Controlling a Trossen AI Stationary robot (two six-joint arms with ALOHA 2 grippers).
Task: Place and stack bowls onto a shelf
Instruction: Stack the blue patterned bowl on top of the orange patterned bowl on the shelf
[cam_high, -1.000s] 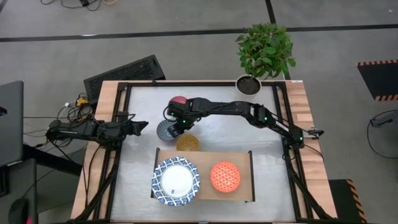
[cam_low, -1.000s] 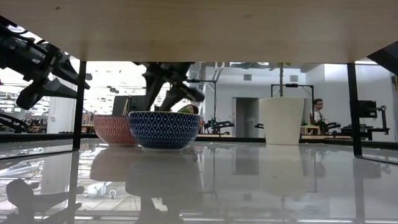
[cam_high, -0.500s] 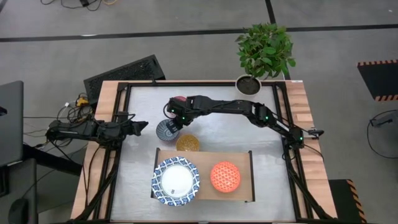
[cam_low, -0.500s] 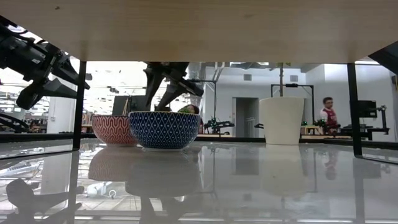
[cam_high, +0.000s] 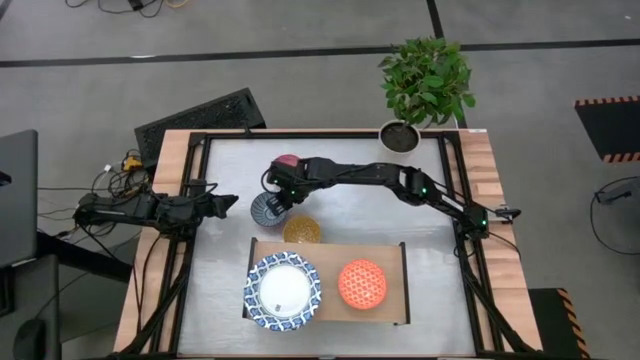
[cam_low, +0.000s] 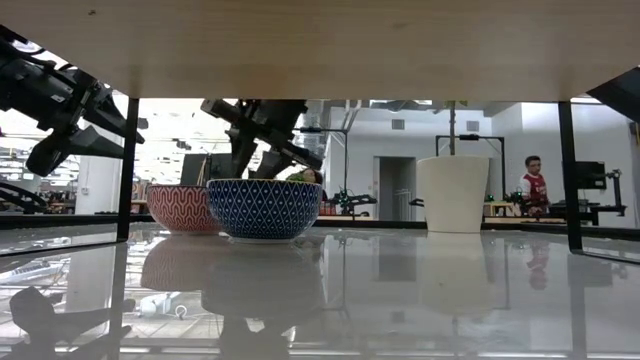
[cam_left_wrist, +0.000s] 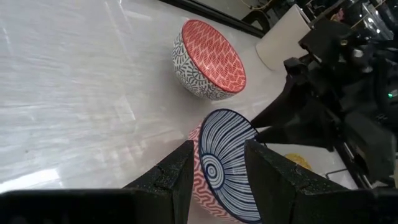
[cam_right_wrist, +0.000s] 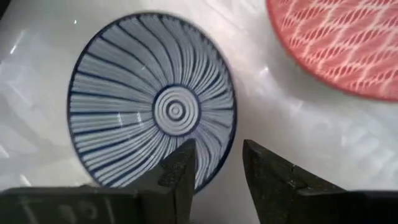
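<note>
**Jaws over the dark blue bowl**

Now, from the left: my left gripper (cam_high: 228, 203) hangs at the desk's (cam_high: 350, 215) left edge, jaws apart on nothing. Next comes the dark blue bowl (cam_high: 266, 210), upright on the desk just beside the pink-red bowl (cam_high: 287, 161) behind it. My right gripper (cam_high: 281, 192) hovers above the blue bowl's rim, jaws apart with the near rim between them in the wrist view, not clamped. The yellow bowl (cam_high: 301, 230) sits just behind the shelf (cam_high: 326, 255). On the shelf, the large blue-and-white bowl (cam_high: 283, 291) rests at the left, the orange bowl (cam_high: 362, 284) to its right. The plant pot (cam_high: 399, 136) stands at the far edge.
</note>
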